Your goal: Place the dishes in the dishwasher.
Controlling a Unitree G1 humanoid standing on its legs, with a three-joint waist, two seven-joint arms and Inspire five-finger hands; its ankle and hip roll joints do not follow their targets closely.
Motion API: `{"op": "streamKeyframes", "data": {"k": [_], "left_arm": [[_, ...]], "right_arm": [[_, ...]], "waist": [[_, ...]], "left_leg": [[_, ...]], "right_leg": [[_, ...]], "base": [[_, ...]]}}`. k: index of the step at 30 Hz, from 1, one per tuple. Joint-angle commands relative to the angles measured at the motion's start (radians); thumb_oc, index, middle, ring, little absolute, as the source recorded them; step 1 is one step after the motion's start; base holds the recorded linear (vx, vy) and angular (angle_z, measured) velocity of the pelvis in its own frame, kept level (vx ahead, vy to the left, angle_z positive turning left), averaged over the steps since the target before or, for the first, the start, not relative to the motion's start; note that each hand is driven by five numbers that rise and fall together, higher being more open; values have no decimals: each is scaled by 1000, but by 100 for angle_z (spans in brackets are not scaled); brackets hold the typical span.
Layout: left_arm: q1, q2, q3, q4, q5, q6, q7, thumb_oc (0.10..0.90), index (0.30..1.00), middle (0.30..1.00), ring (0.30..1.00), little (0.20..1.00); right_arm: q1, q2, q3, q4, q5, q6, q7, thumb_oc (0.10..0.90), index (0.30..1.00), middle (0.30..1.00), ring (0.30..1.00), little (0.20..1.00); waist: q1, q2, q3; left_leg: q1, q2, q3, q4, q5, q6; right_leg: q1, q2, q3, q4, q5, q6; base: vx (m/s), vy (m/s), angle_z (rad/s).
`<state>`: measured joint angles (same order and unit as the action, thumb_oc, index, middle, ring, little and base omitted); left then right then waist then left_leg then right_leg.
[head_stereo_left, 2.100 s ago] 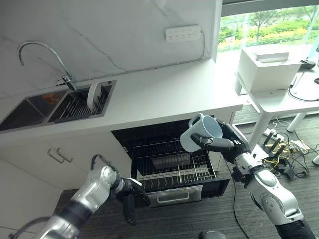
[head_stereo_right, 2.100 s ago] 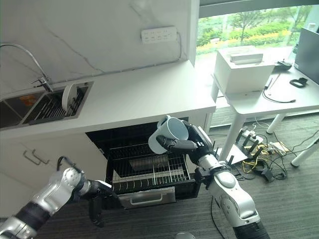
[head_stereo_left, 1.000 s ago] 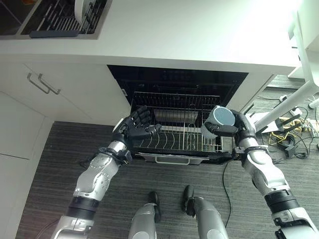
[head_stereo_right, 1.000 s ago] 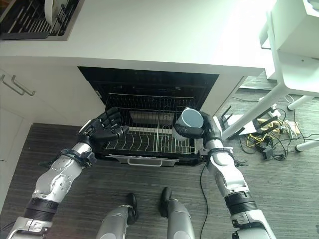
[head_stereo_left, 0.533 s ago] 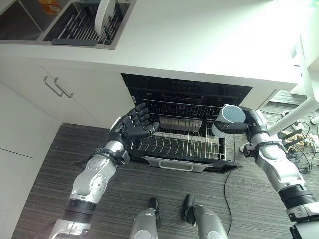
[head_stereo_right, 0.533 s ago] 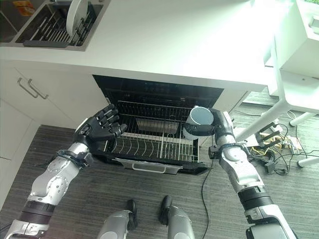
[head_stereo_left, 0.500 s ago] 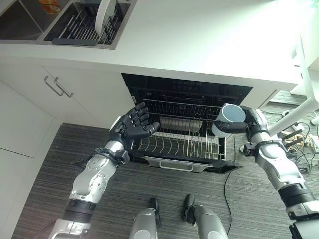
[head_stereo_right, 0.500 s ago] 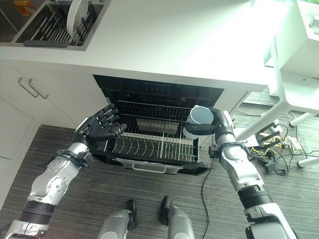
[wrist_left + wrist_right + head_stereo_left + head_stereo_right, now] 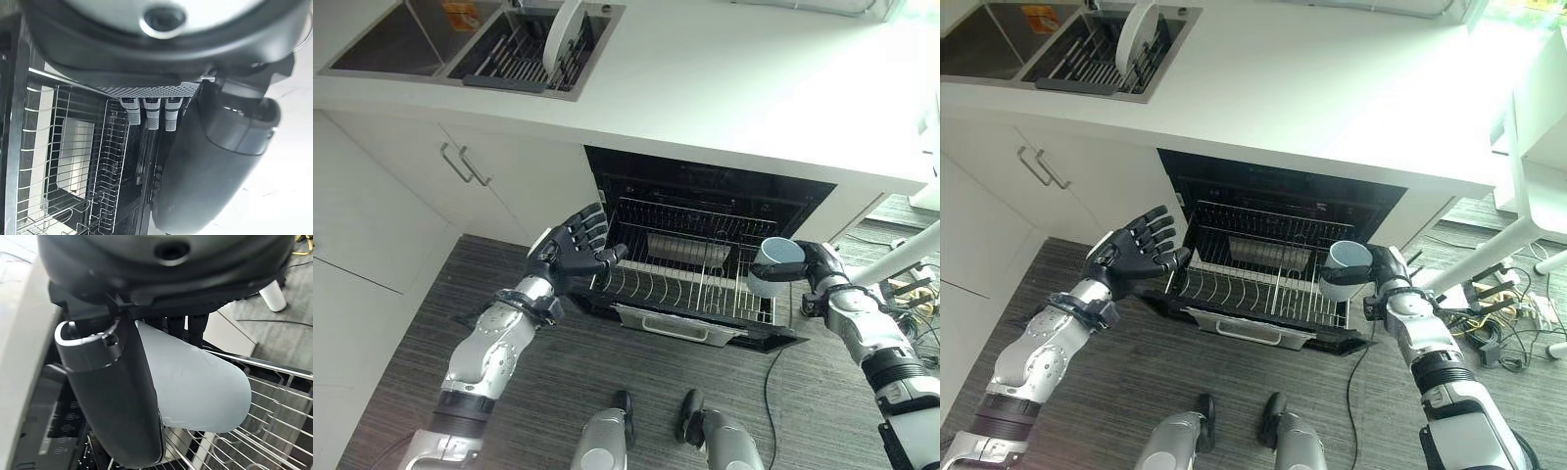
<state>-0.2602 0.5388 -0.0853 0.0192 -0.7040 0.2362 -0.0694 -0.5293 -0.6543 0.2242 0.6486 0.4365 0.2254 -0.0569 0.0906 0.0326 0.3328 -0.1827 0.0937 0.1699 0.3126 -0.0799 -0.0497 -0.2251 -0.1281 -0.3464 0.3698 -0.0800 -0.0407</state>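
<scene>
Eye views: we see the whole scene from above. The dishwasher (image 9: 705, 211) stands open under the counter (image 9: 724, 78), with its wire rack (image 9: 690, 279) pulled out over the floor (image 9: 401, 323). At the far left of the counter is a sink (image 9: 1087, 39) with a white plate (image 9: 1136, 27) standing on edge in it.

Right wrist view: we see what the eye views cannot, the grip up close. The thumb (image 9: 112, 396) lies along the mug's (image 9: 195, 382) side and the fingers (image 9: 188, 325) curl round its far side. Rack wires run just below the mug.

Left wrist view: we see straight fingertips (image 9: 149, 115) and the thumb (image 9: 210, 171), with rack wires and the dark dishwasher interior past them. Nothing lies between them.

Right hand: our right hand (image 9: 1386, 269) is closed round the mug (image 9: 1342, 269) and holds it at the rack's right end, above the wires. We cannot tell whether it touches them.

Left hand: our left hand (image 9: 570, 257) is spread wide, palm sideways, holding nothing. It hangs at the rack's left front corner, just beside it. We cannot tell if a fingertip touches the wire.

Mug: pale blue-grey outside, lighter inside, round and smooth. In the eye views its mouth faces up toward us. We see no handle from here.

Rack: rows of upright tines, a flat pale piece (image 9: 680, 245) at the back.
</scene>
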Motion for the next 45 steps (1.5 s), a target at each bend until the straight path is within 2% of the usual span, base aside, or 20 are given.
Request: {"op": "streamKeyframes", "data": {"k": [1,8,17,31,38,39,40,45], "left_arm": [[-14,56,-15,-126,-68,-91,-52,800,900,900,900,900],[-47,97,-15,-108,-93,-123,-62,800,900,900,900,900],[-89,139,-19,-108,-131,-142,-65,800,900,900,900,900],[-168,195,-29,-125,-198,-184,-55,800,900,900,900,900],[-181,201,-38,-125,-208,-195,-53,800,900,900,900,900],[-181,201,-39,-127,-207,-196,-51,800,900,900,900,900],[-182,199,-40,-127,-206,-197,-50,800,900,900,900,900],[-189,203,-47,-139,-210,-197,-41,800,900,900,900,900]], "right_arm": [[-109,-62,44,48,30,-61,51,400,300,300,300,300],[-199,-103,88,130,78,-6,110,400,300,300,300,300],[-319,-136,132,247,46,-30,139,400,300,300,300,300],[-449,-159,185,290,48,-59,106,400,300,300,300,300],[-471,-157,207,293,24,-54,84,400,300,300,300,300],[-474,-159,209,295,21,-56,72,635,653,653,653,653],[-475,-159,209,296,17,-56,68,800,900,900,900,900],[-493,-160,220,293,14,-41,57,800,900,900,900,900]], "waist": [[16,-23,-95],[21,-7,-57],[28,18,-14],[24,44,87],[23,49,102],[23,48,103],[23,48,104],[24,44,106]], "left_leg": [[2,51,-59,-13,-85,-58],[-18,42,-68,-13,-77,-61],[-47,35,-74,-13,-65,-63],[-118,23,-85,-13,-54,-64],[-138,22,-85,-13,-51,-64],[-140,22,-84,-13,-51,-64],[-140,21,-84,-13,-50,-63],[-145,22,-81,-13,-49,-64]], "right_leg": [[90,-84,52,-70,-76,185],[67,-91,57,-70,-67,186],[38,-103,61,-70,-55,187],[-45,-106,90,-70,-38,186],[-66,-105,94,-70,-34,184],[-68,-106,94,-70,-34,184],[-69,-106,94,-70,-33,184],[-76,-106,95,-70,-29,186]], "base": [[-7,-3,11],[-41,-3,3],[-19,1,1],[-31,-5,1],[0,0,0],[0,0,0],[0,0,0],[-29,8,0]]}}
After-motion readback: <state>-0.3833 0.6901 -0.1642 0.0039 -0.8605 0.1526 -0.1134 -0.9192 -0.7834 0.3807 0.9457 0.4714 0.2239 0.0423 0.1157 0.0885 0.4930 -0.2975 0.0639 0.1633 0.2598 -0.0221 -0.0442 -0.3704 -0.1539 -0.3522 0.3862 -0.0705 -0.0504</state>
